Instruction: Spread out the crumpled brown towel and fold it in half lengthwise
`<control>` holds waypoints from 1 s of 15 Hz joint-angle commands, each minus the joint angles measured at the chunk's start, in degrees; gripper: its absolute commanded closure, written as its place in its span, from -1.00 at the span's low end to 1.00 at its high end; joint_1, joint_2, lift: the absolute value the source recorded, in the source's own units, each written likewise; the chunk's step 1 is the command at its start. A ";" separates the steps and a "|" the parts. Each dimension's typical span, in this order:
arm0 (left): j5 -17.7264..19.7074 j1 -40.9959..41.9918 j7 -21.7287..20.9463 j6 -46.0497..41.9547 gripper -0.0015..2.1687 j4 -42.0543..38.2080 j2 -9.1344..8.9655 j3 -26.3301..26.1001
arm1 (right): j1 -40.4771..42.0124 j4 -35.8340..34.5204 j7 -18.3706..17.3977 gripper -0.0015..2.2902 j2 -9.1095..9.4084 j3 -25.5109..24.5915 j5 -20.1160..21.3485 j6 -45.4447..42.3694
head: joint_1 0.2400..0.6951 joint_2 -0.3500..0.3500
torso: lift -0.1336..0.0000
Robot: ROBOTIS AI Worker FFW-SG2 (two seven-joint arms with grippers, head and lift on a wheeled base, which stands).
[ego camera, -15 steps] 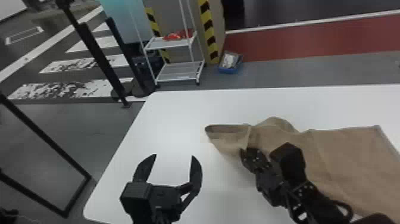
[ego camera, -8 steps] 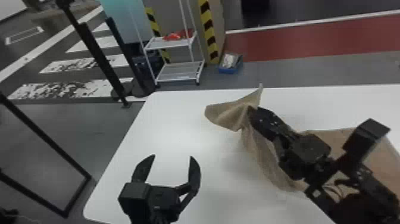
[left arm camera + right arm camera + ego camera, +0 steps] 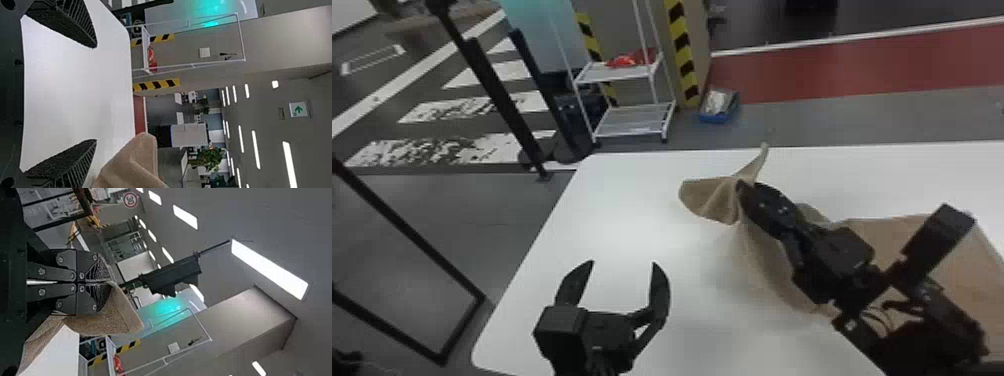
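Soft, matt cloth is seen in the brown towel (image 3: 707,197), from centre to right of the head view. At centre, the white table (image 3: 632,225) is finished smooth, with a faint sheen. Matt black is shown by the left gripper (image 3: 622,263), lower centre; rough, ribbed surfaces are seen on its fingers (image 3: 66,25).

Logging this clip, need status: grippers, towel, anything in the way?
Right gripper shut on brown towel, pinched part raised off table. Left gripper open, empty. Right arm hides part of the towel.
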 commanded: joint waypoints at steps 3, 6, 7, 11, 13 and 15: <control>0.09 -0.33 0.01 0.00 -1.00 0.71 -0.24 0.25 | -4.01 4.99 1.39 0.06 0.05 5.73 3.88 2.14 | 1.00 1.00 | -0.86; 0.09 -0.94 0.01 0.00 -1.00 1.23 -0.24 0.34 | -5.33 6.30 4.02 -1.00 0.05 7.40 6.60 6.71 | 1.00 1.00 | -0.86; 0.09 -1.30 0.01 0.00 -1.00 1.41 -0.24 0.34 | -5.33 6.30 4.02 -1.00 0.05 7.40 6.69 6.71 | 1.00 1.00 | -0.86; 0.53 -2.00 0.01 0.35 -1.00 1.85 -0.24 0.78 | -5.42 6.30 4.02 -0.97 0.05 5.47 5.63 7.42 | 1.00 1.00 | -0.86; 0.53 -2.00 0.01 0.70 -1.00 1.76 -0.24 0.96 | -5.94 6.39 4.02 -0.96 0.05 4.85 4.49 7.42 | 1.00 1.00 | -0.86; 0.70 -2.00 0.01 0.70 -1.00 1.58 -0.24 1.57 | -6.47 6.74 4.02 -0.97 0.05 4.68 3.70 7.42 | 1.00 1.00 | -0.86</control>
